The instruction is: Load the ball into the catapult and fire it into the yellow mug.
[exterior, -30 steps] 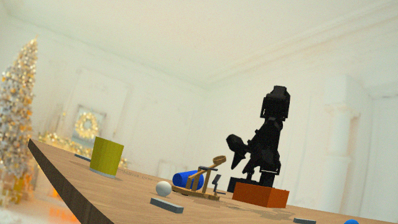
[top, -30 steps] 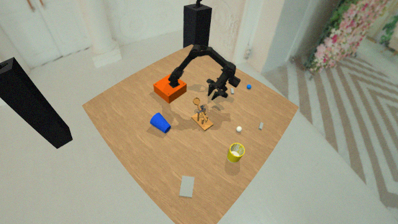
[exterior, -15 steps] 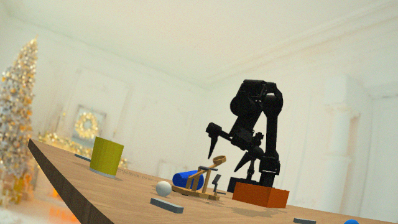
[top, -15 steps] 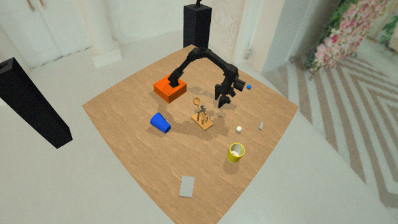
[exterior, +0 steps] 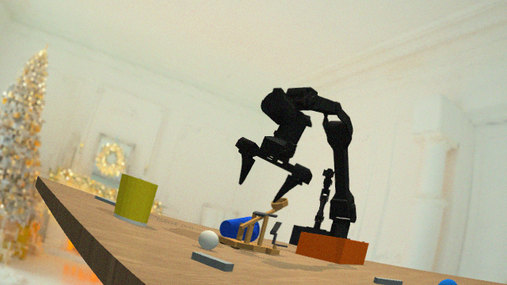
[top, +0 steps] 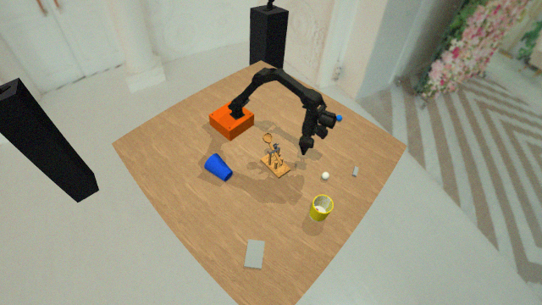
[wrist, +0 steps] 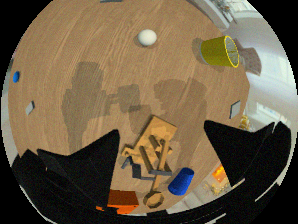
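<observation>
The wooden catapult [top: 275, 160] [exterior: 250, 234] [wrist: 150, 152] stands mid-table with its arm raised and its spoon cup [top: 268, 137] [exterior: 280, 204] empty. The yellow mug [top: 321, 207] [exterior: 135, 199] [wrist: 220, 51] stands upright toward the front right; nothing shows inside it. A white ball [top: 325, 175] [exterior: 208, 240] [wrist: 148, 38] lies on the table between the catapult and the mug. My gripper [top: 306, 147] [exterior: 257, 192] [wrist: 164, 129] is open and empty, hanging above the table just right of the catapult.
A blue cup [top: 218, 167] [exterior: 233, 229] [wrist: 181, 181] lies on its side left of the catapult. The orange arm base [top: 231, 120] [exterior: 330, 247] sits behind it. A small grey block [top: 355, 171] [exterior: 211, 261], a flat grey slab [top: 254, 253] and a small blue ball [top: 339, 118] lie about.
</observation>
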`<state>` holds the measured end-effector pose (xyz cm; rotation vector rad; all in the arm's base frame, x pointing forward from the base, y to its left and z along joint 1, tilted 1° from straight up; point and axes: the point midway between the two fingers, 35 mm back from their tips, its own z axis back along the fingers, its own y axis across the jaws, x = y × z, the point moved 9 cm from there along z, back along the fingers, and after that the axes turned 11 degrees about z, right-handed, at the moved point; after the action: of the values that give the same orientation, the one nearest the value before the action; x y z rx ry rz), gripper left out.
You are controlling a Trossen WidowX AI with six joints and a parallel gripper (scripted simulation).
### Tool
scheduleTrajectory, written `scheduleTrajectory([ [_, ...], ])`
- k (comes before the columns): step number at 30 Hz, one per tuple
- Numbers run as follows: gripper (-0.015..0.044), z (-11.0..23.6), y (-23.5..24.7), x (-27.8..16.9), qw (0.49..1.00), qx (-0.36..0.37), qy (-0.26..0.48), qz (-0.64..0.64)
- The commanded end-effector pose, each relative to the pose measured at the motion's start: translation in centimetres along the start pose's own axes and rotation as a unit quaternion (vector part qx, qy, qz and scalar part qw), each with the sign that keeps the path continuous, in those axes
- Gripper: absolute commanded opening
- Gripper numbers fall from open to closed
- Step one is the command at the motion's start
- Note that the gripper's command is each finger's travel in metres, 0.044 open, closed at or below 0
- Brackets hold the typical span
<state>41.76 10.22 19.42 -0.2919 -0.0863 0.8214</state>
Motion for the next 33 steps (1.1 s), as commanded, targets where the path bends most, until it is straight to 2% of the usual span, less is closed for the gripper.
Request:
scheduleTrajectory([
  [1, 0.0440, 0.3, -2.3, 0.1, 0.998, -0.003, -0.036, -0.047],
  [12, 0.0440, 2.3, -10.1, -0.9, 0.971, -0.027, -0.154, -0.181],
  [24, 0.0440, 5.1, -18.9, -4.5, 0.907, -0.071, -0.288, -0.299],
  [33, 0.0440, 5.7, -18.7, -4.6, 0.906, -0.067, -0.286, -0.304],
])
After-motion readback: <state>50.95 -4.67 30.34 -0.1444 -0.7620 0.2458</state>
